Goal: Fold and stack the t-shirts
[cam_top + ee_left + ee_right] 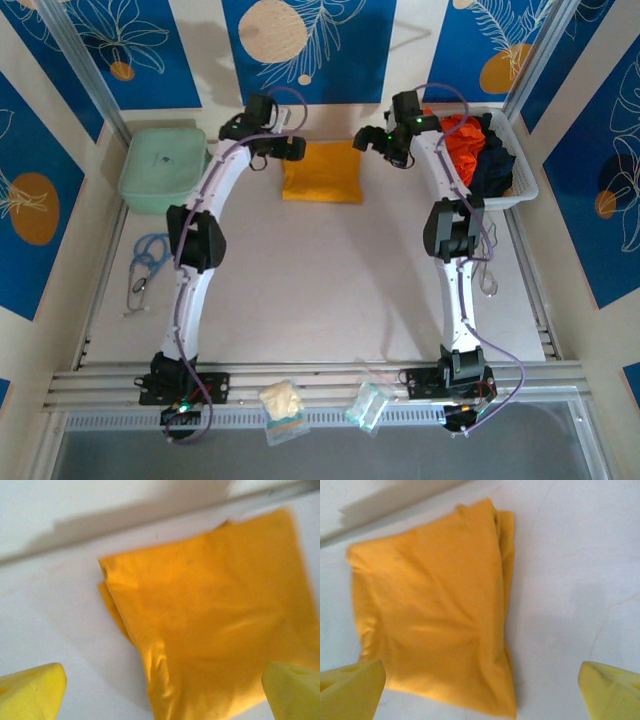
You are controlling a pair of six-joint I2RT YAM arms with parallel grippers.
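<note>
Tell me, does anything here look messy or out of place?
The folded golden-yellow cloth t-shirt lies neat. The bright orange-red t-shirt and the dark navy t-shirt sit crumpled in the white plastic basket at far right, and two small clear plastic packets lie askew on the near rail.

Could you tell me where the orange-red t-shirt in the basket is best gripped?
Probably by the raised folds of the orange-red t-shirt, from straight above: it lies bunched in the white basket, against the navy t-shirt, and the walls block sideways approaches.
</note>
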